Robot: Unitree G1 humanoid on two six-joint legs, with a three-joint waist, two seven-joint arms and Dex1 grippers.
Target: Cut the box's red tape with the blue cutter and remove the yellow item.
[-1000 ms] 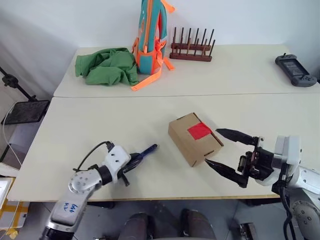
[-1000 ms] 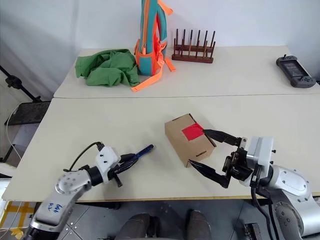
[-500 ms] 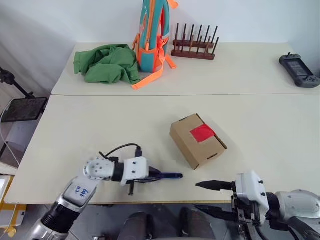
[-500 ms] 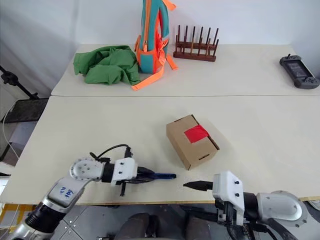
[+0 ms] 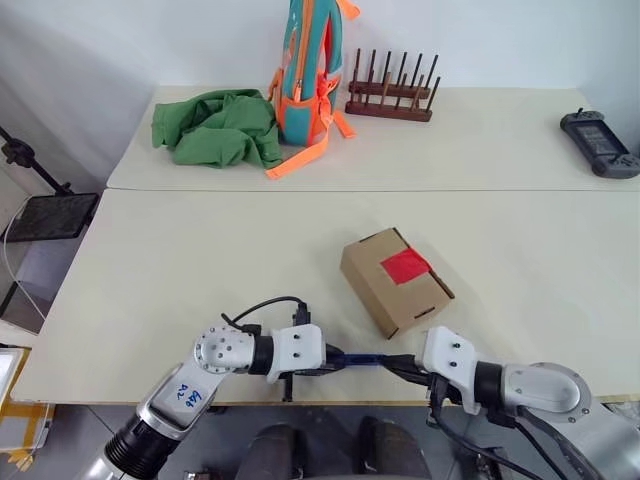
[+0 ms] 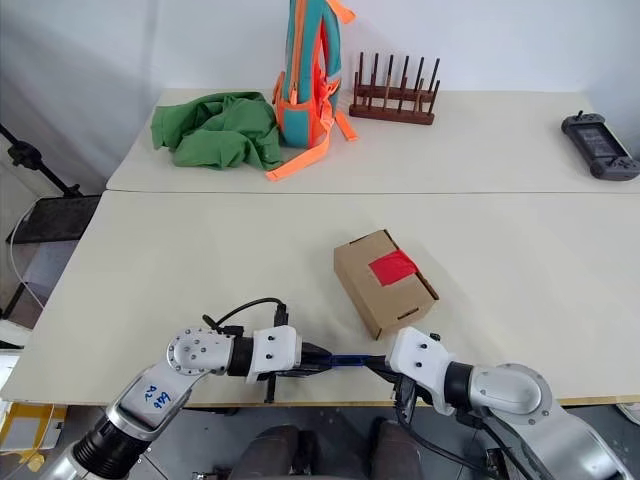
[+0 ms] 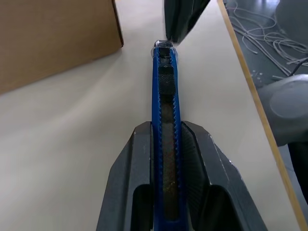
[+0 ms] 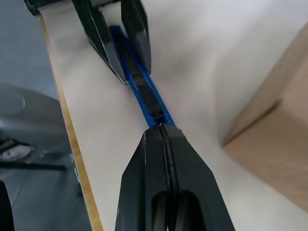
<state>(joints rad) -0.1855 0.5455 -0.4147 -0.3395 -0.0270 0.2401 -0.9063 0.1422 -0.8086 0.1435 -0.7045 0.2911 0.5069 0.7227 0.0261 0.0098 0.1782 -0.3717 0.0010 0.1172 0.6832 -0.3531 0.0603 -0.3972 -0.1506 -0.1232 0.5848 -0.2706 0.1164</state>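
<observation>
Blue pen-shaped cutter (image 6: 345, 360) lay along the table's near edge (image 6: 330, 403), beside the brown cardboard box (image 6: 383, 282); left gripper (image 7: 166, 139) clamped its handle; right gripper (image 8: 164, 132), fingers together, met its tip.

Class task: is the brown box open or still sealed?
Sealed. The box has its lid flaps down flat, and the red tape lies uncut across them.

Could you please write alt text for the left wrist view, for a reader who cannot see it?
The left hand grips the blue cutter lengthwise above a pale table. The shut right hand meets the cutter's far tip, beside the box.
</observation>
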